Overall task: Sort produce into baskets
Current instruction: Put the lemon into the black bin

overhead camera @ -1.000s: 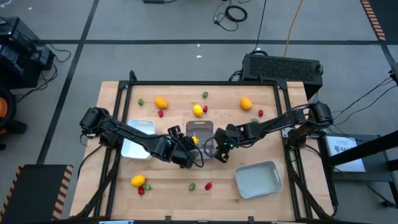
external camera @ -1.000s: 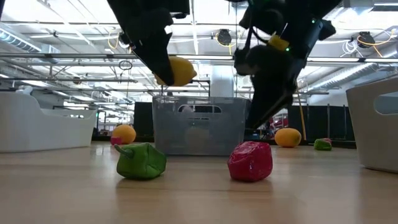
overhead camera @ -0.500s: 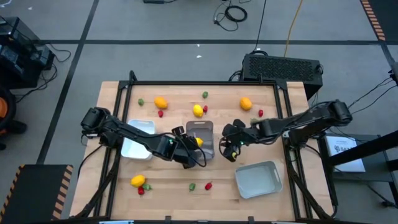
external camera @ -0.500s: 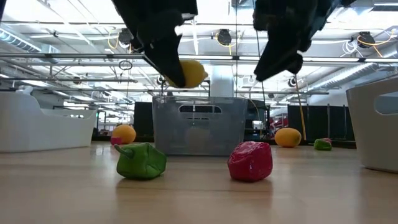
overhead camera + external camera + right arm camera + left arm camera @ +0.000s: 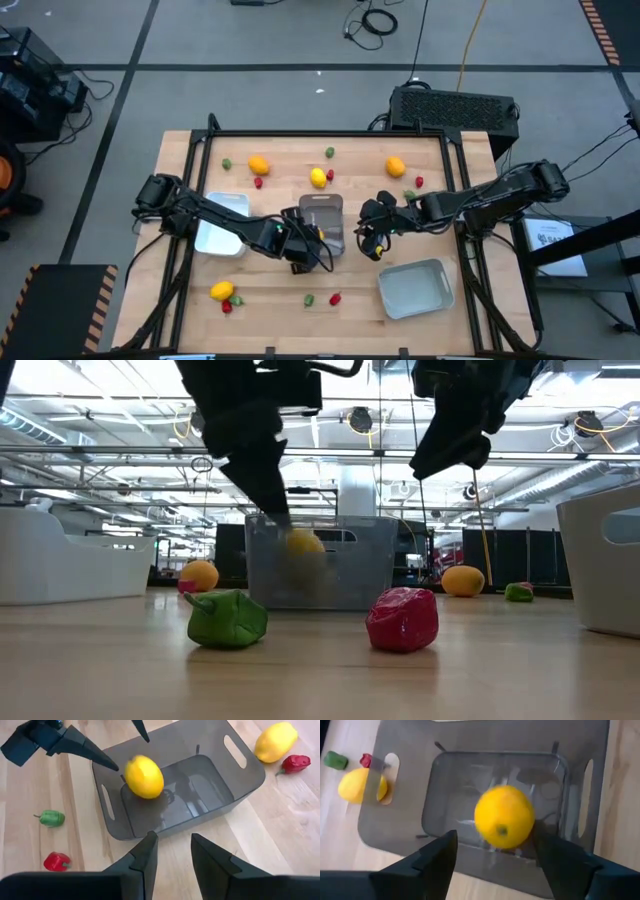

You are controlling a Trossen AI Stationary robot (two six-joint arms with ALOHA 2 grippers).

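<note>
Left wrist view caught the yellow lemon (image 5: 504,817) dropping free into the clear bin (image 5: 495,802) mid-table, left gripper (image 5: 492,852) spread wide directly above. Right gripper (image 5: 172,851), parted and empty, hovered just beside.

Clear narrow plastic bin (image 5: 322,222) at table centre; rounded yellow lemon (image 5: 504,816) inside its walls, apparently not resting on the floor. White tray (image 5: 222,222) left of it, pale grey-blue tray (image 5: 414,287) right and nearer the front edge. Small red piece (image 5: 402,619) and green piece (image 5: 228,618) in front.
</note>
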